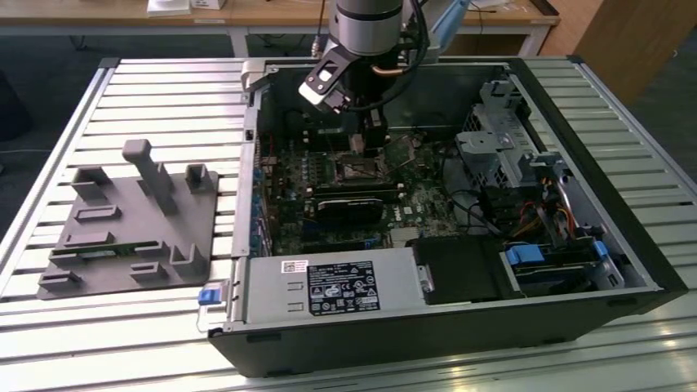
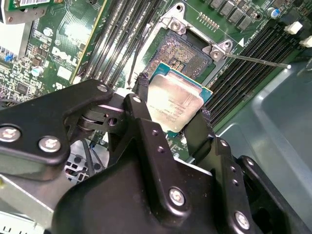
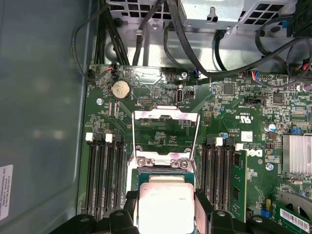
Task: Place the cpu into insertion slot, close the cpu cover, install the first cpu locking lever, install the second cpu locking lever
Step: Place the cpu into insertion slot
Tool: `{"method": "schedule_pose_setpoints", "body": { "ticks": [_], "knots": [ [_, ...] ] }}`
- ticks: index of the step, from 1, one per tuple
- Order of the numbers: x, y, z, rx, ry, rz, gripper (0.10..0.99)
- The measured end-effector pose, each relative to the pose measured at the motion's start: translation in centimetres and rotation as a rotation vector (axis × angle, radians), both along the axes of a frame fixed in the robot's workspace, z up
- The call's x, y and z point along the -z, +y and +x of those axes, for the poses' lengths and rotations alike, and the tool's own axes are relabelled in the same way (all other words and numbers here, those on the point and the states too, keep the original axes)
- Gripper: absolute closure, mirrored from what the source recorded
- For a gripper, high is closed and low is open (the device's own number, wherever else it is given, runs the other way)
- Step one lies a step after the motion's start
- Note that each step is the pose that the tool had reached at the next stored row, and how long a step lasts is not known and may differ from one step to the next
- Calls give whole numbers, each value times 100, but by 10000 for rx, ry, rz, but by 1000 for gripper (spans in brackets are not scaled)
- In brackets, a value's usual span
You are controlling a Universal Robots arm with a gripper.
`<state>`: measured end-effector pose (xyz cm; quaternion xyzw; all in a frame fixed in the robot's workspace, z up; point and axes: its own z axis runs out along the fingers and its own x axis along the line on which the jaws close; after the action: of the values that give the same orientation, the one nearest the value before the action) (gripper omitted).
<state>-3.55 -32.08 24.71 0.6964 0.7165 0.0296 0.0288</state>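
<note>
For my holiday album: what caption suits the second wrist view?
Robot hand grips the cpu close to the uncovered insertion slot on the green board.

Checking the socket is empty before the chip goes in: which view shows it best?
The second wrist view: the socket lies open beyond the chip held in the claw. In the first wrist view the chip hides most of it; the exterior view shows a dark square.

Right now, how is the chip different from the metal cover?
The chip is a solid grey plate; the cover is an open frame with a window showing board through it. The chip is gripped by the gripper over the socket; the cover is swung open, untouched. Both are silvery and squarish.
</note>
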Motion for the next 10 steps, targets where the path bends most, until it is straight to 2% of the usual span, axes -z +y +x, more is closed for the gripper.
{"method": "schedule_pose_setpoints", "body": {
  "ticks": [10],
  "knots": [
    [-6,0,-3,1,1,-2,545]
  ]
}}
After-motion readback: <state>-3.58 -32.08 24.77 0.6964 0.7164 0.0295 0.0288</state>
